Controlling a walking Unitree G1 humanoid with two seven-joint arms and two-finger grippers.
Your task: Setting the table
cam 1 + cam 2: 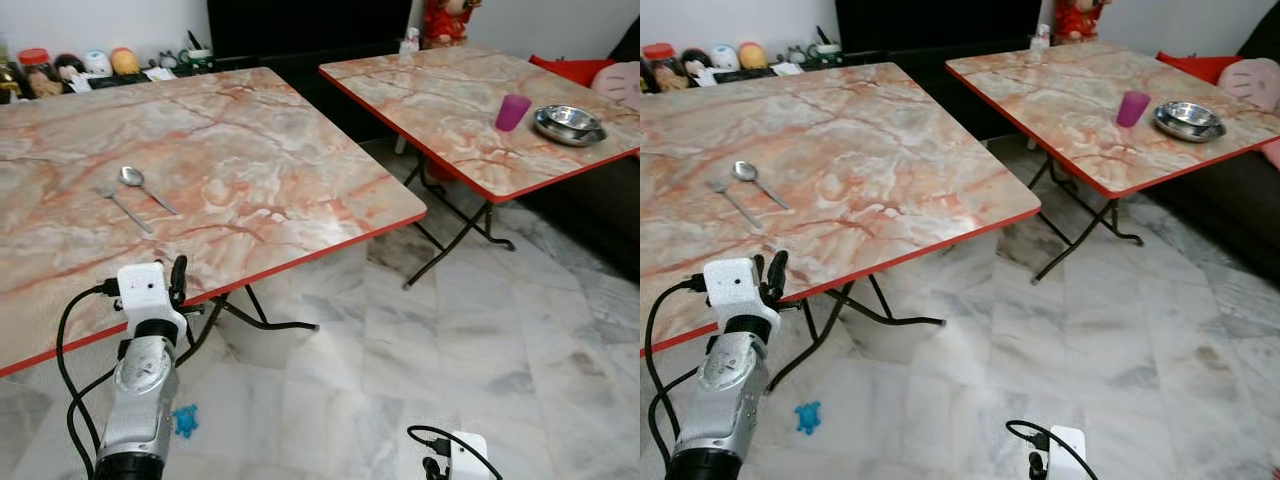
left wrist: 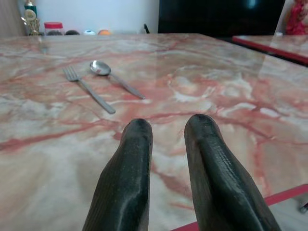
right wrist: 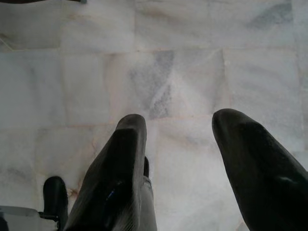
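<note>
A steel spoon (image 1: 135, 178) and a fork (image 1: 125, 208) lie side by side on the left part of the near marble-look table (image 1: 260, 150). On the far table (image 1: 440, 90) stand a purple cup (image 1: 512, 112) and a steel bowl (image 1: 568, 124) near its right edge. My left gripper (image 2: 168, 126) is raised at the near table's red front edge, well above the tabletop and pointing across it toward the spoon (image 2: 100, 68) and fork (image 2: 89, 91). Its fingers stand slightly apart with nothing between them. My right gripper (image 3: 178, 120) hangs low over the floor, open and holding nothing.
Both folding tables have black crossed legs (image 1: 450, 240), with a gap of marble floor (image 1: 480, 340) between them. A small blue toy (image 1: 185, 420) lies on the floor under the near table. Jars and trinkets (image 1: 40, 72) line the back left; a sofa with a red cushion (image 1: 575, 68) stands at the right.
</note>
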